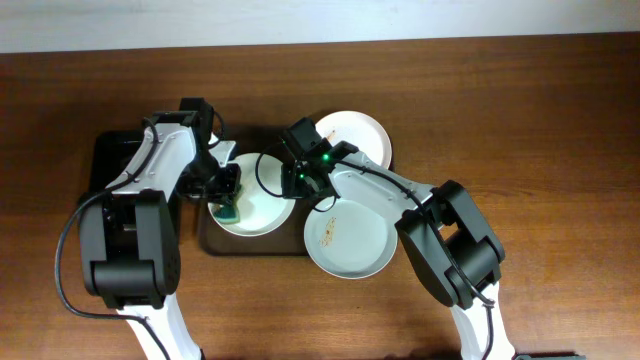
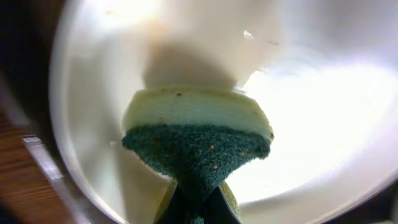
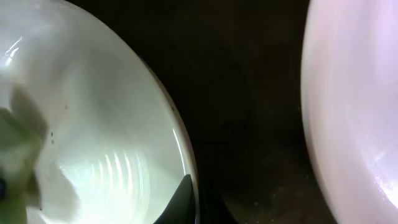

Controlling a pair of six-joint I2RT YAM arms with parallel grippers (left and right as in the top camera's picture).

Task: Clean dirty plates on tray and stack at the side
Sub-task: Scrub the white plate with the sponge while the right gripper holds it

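Brown wooden table (image 1: 520, 120), with a strip of pale wall (image 1: 300, 20) along the far edge. Plenty of bare wood to the right and front; the left is tighter, with a black tray (image 1: 105, 160) under the left arm. The dark tray (image 1: 240, 246) sits centre. On it lies the middle plate (image 1: 262, 205), flat and face up. The left gripper (image 1: 228, 195) is clamped on a sponge (image 2: 196, 146) inside that plate, green scouring side toward the wrist camera. The right gripper (image 1: 298, 182) pinches the same plate's right rim. The stained plate (image 1: 350, 240) lies front-right past the tray's edge, the third plate (image 1: 360, 135) back-right. Being round, they have no long axis.
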